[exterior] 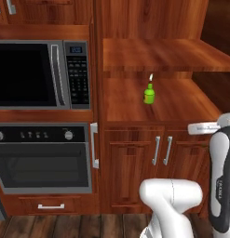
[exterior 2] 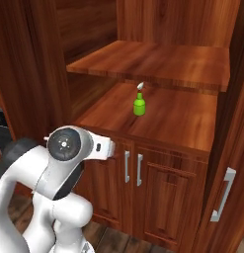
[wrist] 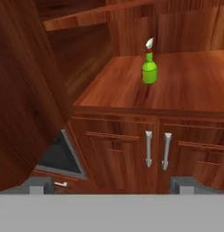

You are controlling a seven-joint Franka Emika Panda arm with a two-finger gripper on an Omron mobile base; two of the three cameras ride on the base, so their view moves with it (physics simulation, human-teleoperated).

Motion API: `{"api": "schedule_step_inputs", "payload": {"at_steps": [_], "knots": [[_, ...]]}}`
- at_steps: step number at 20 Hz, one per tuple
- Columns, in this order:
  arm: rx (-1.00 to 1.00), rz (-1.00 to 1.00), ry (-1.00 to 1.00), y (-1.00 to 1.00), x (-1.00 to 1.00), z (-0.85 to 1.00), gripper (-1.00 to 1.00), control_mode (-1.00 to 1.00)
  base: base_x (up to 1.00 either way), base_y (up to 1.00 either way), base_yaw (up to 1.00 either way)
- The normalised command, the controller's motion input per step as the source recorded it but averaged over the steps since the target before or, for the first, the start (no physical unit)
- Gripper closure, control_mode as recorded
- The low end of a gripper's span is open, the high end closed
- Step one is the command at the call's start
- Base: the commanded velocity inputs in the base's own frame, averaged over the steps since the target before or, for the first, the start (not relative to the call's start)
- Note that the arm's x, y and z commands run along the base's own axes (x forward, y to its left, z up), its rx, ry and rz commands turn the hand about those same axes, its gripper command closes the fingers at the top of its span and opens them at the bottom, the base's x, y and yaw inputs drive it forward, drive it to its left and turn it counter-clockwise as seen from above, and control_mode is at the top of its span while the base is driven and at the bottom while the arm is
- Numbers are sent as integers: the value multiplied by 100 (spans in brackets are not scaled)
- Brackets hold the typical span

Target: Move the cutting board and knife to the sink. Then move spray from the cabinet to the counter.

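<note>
Spray (wrist: 149, 69), a small bright green bottle with a narrow neck and a whitish trigger nozzle, stands upright on the glossy lower shelf of the cabinet (wrist: 190, 90), well ahead of the gripper (wrist: 111, 185) and slightly to the right of the midline between the jaws, which are spread wide and released, grasping nothing. Both grey fingertips (wrist: 39, 186) sit low in the hand view, apart from every surface. Reddish-brown wood with streaked grain forms the open niche, a second flat shelf board (exterior 2: 153, 62) spanning it above the bottle. Beneath the shelf, straight ahead of the jaws, two panelled doors (wrist: 118, 154) meet at a pair of slim silver bar handles (wrist: 148, 148), set vertically side by side. Seen from the left base camera, a steel-framed microwave (exterior: 42, 74) with a black glass door and keypad is stacked over a dark oven (exterior: 42, 158) with round knobs, both off to the left of the niche, with a plank floor (exterior: 88, 225) below. The arm (exterior 2: 59, 173), smooth white with dark joints, is folded in front of the doors
</note>
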Motion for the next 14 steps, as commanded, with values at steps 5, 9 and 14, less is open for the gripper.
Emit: {"api": "schedule_step_inputs", "payload": {"at_steps": [5,9,14], "knots": [[-26,-16,-43,42,-3,-3,-100,-100,0,0,0],[-35,-26,-23,62,0,-24,-100,-100,0,0,0],[-18,-15,-7,18,0,-20,-100,-100,0,0,0]]}}
